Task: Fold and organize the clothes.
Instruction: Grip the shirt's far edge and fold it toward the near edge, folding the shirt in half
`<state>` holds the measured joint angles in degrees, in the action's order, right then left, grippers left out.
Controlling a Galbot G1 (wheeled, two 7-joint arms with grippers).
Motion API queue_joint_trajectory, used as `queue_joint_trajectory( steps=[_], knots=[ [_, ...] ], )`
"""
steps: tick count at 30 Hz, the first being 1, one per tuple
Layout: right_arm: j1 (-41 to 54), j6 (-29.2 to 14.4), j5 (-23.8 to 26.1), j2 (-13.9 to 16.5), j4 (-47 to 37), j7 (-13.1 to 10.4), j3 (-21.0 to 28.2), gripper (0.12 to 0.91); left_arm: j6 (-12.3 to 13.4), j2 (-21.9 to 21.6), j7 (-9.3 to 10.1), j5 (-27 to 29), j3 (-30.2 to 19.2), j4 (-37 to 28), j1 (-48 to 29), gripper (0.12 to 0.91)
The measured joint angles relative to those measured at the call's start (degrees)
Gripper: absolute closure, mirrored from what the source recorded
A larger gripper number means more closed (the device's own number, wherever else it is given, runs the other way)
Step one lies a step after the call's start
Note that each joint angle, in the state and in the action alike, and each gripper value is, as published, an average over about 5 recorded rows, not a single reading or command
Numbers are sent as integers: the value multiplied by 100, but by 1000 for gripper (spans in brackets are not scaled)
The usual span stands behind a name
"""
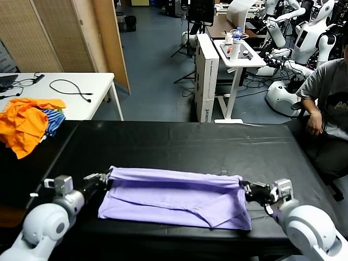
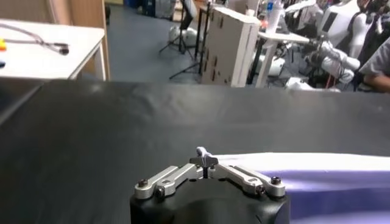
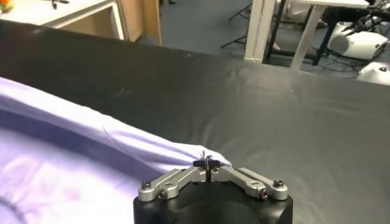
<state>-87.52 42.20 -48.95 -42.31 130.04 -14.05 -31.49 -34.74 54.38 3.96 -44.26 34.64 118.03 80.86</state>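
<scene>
The pale lavender T-shirt [image 1: 174,196] lies folded into a long band across the near part of the black table [image 1: 179,144]. My left gripper [image 1: 106,178] is shut on the shirt's left far corner, seen in the left wrist view [image 2: 204,161] with the shirt [image 2: 317,182] beside it. My right gripper [image 1: 244,189] is shut on the shirt's right far corner, where the cloth [image 3: 91,158] bunches at the closed fingertips in the right wrist view [image 3: 207,163]. The printed pattern is hidden.
An orange and blue-striped pile of garments [image 1: 30,122] lies at the table's far left edge. A white table [image 1: 60,89] with cables stands behind it. A seated person [image 1: 326,109] is at the right. White carts and other robots stand beyond.
</scene>
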Motion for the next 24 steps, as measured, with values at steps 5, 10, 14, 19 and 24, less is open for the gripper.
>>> queue_joint_trajectory(
  steps=[5, 10, 14, 19, 24],
  knots=[
    [-346, 0, 80, -53, 79, 12, -30, 886, 6, 67, 29, 85, 20, 99, 207, 885],
    [-492, 0, 197, -137, 40, 19, 73, 886, 12, 148, 42, 225, 76, 184, 415, 885],
    [-484, 0, 227, -165, 27, 27, 134, 886, 21, 234, 52, 400, 155, 267, 618, 885],
    [-515, 0, 246, -164, 124, 115, 70, 755, -23, 360, 163, 551, 293, 424, 885, 857],
    [-646, 1, 224, -205, 324, 131, -119, 435, -183, 533, 329, 762, 484, 735, 1262, 595]
  ],
)
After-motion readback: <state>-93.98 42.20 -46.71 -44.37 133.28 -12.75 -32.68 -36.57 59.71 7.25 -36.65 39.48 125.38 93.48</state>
